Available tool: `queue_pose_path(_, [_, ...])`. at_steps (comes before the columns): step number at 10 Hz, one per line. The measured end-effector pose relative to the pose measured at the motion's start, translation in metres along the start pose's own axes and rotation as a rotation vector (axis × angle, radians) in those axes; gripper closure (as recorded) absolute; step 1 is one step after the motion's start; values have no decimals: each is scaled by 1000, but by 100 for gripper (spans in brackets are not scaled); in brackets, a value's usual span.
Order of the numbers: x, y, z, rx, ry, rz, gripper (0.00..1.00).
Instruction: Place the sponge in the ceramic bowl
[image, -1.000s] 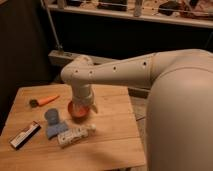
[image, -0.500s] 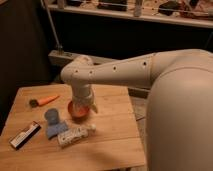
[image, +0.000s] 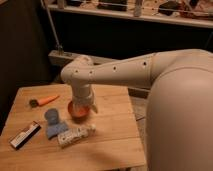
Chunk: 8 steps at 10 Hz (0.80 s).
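Hanging high over the ceramic bowl (image: 75, 114), the claw (image: 80, 106) sits at the end of the big pale arm (image: 125, 72), which reaches in from the right and bends straight down at the wrist. Claw is well above the bowl, and it hides part of the bowl's inside. The claw is part open and has hold of nothing; nothing blue shows at it.

Sponge (image: 54, 131): light blue block, flat on the table (image: 112, 145), left-front of the bowl and apart from it. It lies just in front of the blue cup (image: 51, 115) and just beside the left end of the white bottle (image: 76, 134), maybe touching it. So the sponge is outside the bowl, on the wood.

Bowl: upright, mid-table, orange-red. What shows of its inside looks bare.

Other stuff: black and white bar (image: 25, 135) near the left front edge, orange-handled tool (image: 44, 100) at the back left.

Progress, my read: goal state not met. Sponge is not in the bowl and not visibly in the claw. Left to do: get the claw over to the sponge, take it, carry it across, drop it in. Cup and bottle crowd the sponge, so the pick looks tight.
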Motion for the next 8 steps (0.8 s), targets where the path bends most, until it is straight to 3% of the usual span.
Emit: queue_pose_path(8, [-2, 5, -5, -1, -15, -15, 35])
